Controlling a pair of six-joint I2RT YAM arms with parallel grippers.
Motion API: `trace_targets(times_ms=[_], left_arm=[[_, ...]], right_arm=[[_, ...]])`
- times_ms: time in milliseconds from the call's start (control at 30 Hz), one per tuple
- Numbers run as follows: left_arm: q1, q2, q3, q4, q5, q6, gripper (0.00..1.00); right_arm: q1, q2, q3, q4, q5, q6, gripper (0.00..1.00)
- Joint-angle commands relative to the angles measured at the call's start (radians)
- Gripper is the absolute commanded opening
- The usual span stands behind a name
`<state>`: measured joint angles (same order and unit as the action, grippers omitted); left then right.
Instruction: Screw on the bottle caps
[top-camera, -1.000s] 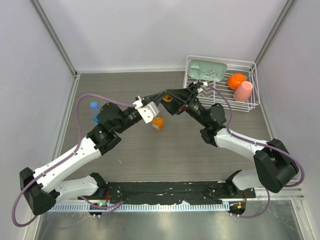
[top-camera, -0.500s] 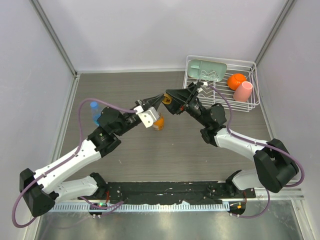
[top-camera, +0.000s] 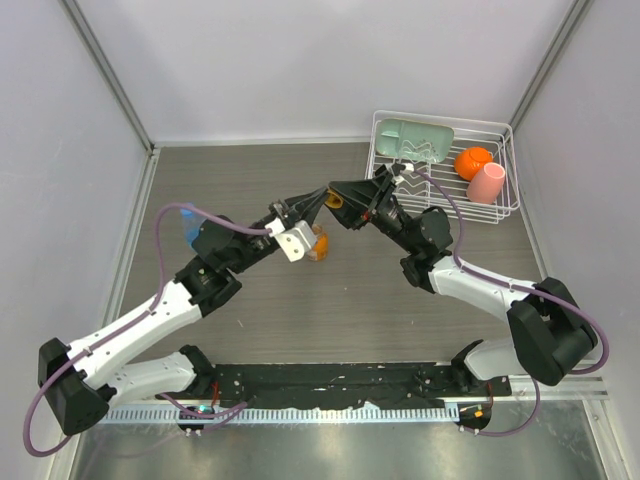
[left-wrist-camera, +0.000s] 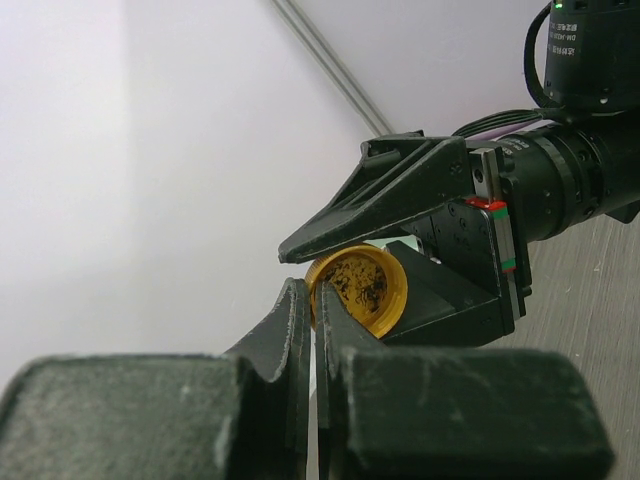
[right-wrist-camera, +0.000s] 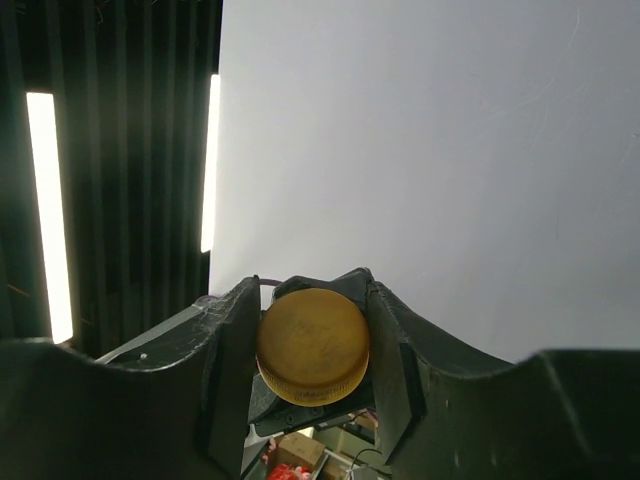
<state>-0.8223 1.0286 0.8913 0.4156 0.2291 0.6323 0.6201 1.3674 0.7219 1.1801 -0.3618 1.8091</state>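
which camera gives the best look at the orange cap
Right wrist: the orange cap sits large and clear, closed top facing the camera, clamped in the right gripper. The left wrist view shows its open underside, partly hidden. The top external view shows only a small orange speck.
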Motion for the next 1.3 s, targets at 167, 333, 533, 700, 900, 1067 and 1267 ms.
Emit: trace_targets(times_ms=[167,333,533,700,900,1067,1267], left_arm=[[0.015,-0.03,-0.018,0.02,-0.01,0.001,0.0],[0.015,-0.035,-0.009,0.005,-0.016,-0.017,0.12],[0.014,-0.047,0.066,-0.049,-0.102,-0.162,0.6],[0.015,-0.133,0.185,-0.213,-0.216,-0.436,0.91],[0.015,-0.17,0.16,-0.547,-0.249,-0.614,1.0],[0.147,-0.044,0.1,-0.658,-0.064,-0.718,1.0],[0.258,0.22,0.1,-0.532,0.064,-0.755,1.0]], right_arm=[[0.006,-0.053,0.057,0.095,-0.016,0.013,0.41],[0.004,-0.057,0.065,0.079,-0.023,-0.002,0.28],[0.004,-0.125,0.082,-0.151,-0.058,-0.187,0.21],[0.004,-0.224,0.201,-0.642,-0.016,-0.53,0.2],[0.003,-0.298,0.394,-1.13,0.182,-0.893,0.2],[0.004,-0.359,0.465,-1.31,0.424,-1.097,0.2],[0.004,-0.478,0.456,-1.373,0.576,-1.224,0.2]])
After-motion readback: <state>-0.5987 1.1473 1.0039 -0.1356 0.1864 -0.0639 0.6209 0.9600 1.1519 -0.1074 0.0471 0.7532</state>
